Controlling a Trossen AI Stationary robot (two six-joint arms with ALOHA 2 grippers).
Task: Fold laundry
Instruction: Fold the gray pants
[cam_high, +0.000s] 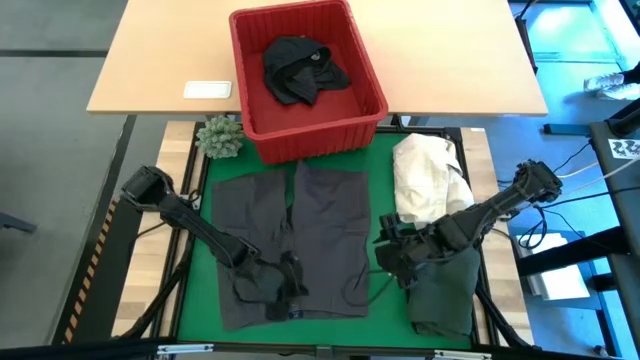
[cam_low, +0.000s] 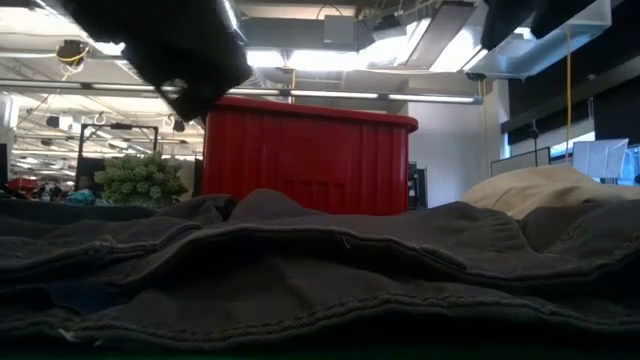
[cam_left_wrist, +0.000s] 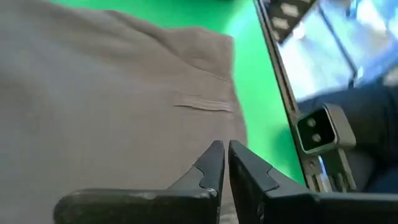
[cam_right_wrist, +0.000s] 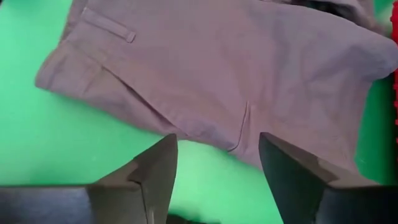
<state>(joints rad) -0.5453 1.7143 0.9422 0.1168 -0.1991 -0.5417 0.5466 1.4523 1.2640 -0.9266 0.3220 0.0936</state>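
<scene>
Fingers of the right gripper (cam_right_wrist: 214, 180) stand wide apart with nothing between them, hanging just off the right edge of the dark grey cloth shorts (cam_high: 295, 235), over bare green mat (cam_high: 385, 160). The left gripper (cam_left_wrist: 224, 163) has its fingers pressed together; it sits well above the waistband end of the same shorts, near their left side. The shorts lie spread flat on the mat, legs pointing toward the red plastic basket (cam_high: 365, 110), which holds a crumpled black garment (cam_high: 300, 70). A folded dark green garment (cam_high: 445, 290) lies under the right arm, with a cream-white cloth heap (cam_high: 425, 175) just beyond it.

The step in hand looks like the fold of the grey shorts, with the cloth laid out and no crease made. The next move probably calls for the left gripper to drop onto the near edge around the middle, close on it, and carry it across onto the left half.
</scene>
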